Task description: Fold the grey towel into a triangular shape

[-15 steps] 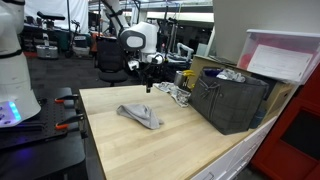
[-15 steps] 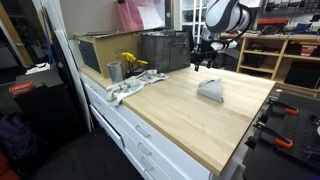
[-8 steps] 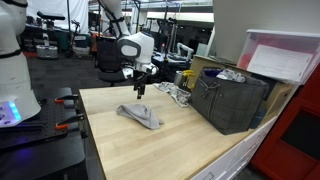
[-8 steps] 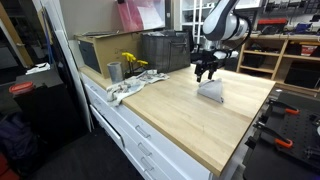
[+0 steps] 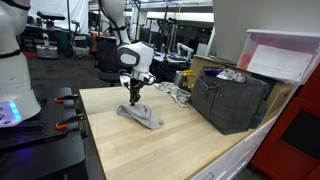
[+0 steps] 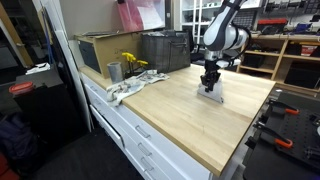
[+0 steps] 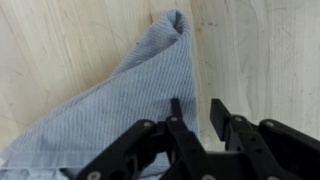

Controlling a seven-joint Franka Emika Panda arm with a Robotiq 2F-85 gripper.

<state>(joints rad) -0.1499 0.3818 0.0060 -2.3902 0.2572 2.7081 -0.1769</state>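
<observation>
The pincer (image 7: 197,118) is down low at the edge of the grey towel (image 7: 130,100). Its two fingers are a little apart, and bare wood shows in the gap, so it does not pinch the cloth yet. The towel lies in a crumpled heap on the wooden table (image 5: 170,145), well apart from the dark bin (image 5: 232,100). The cloth looks thin, soft and light. I think it will flop, bunch up and maybe slide on the smooth wood. A corner looks like the best place to grab, like the pointy tip seen in the wrist view
</observation>
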